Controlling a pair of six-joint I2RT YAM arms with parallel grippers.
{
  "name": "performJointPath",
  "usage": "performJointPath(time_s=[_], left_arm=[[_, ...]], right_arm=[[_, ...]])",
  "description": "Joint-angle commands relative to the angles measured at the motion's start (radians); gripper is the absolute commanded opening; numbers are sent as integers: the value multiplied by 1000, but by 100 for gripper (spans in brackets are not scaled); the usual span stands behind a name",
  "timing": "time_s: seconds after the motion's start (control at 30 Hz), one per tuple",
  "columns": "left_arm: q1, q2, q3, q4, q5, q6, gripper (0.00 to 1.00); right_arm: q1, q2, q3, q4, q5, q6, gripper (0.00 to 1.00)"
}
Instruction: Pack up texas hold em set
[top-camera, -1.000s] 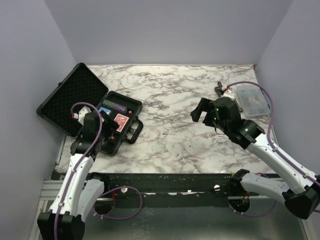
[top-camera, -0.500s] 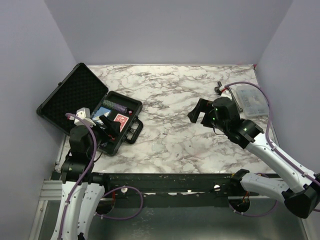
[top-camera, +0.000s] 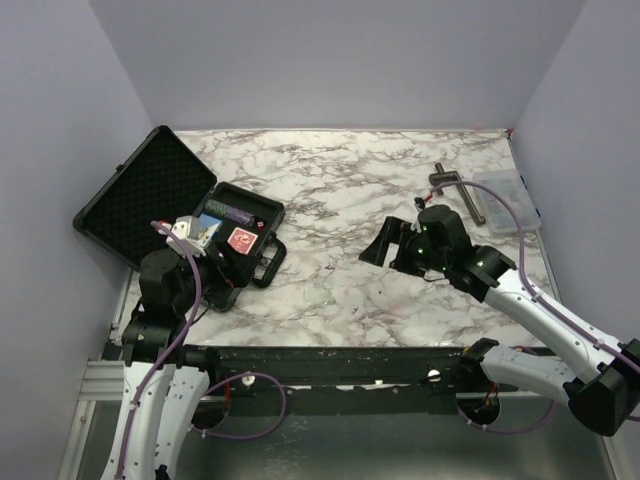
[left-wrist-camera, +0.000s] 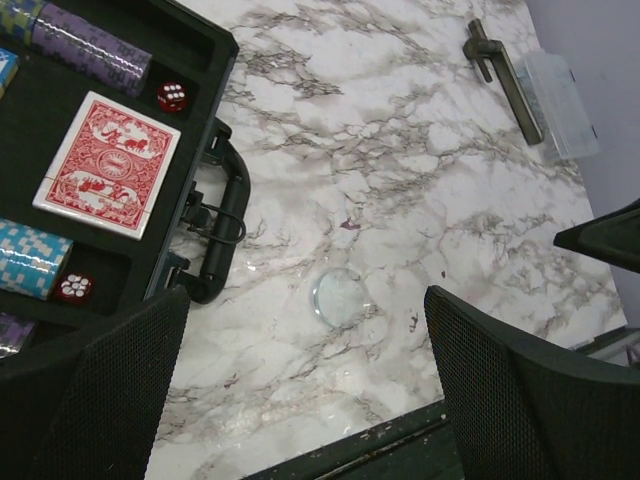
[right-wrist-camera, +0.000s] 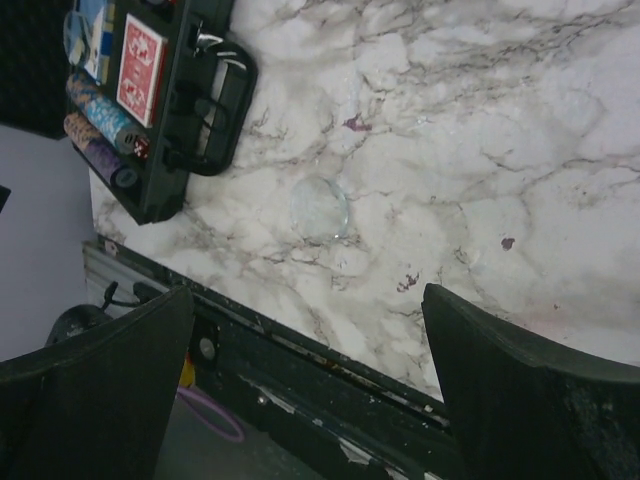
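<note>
The case (top-camera: 150, 195) lies open on the left of the tabletop (top-camera: 340, 190) with cards (left-wrist-camera: 108, 165) and chips (left-wrist-camera: 90, 50) inside, the left end effector (left-wrist-camera: 300, 300) and right end effector (right-wrist-camera: 305, 300) are wide open and hold nothing, so next one probably must pinch the flat clear disc (left-wrist-camera: 340, 297) near the case.

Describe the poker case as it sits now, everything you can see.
The black hard case lies open at the left of the marble table, lid tipped back, lined with bumpy dark foam. Its tray holds a red-backed card deck, rows of blue and purple chips, and two red dice. The carry handle on its front wall points toward the table's middle. The left end effector hangs open above its near end; it is not touching the case.
</note>
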Motion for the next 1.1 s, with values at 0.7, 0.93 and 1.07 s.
performJointPath(time_s=[0.7,0.93,1.07], left_arm=[[-64,18,-5,28,61,14,97],[-66,-13,-6,24,17,7,97],[-66,-44,-7,19,-15,5,97]], right_arm=[[267,285,55,-28,44,20,100],[347,439,174,-46,127,13,100],[381,532,259,-81,164,2,100]])
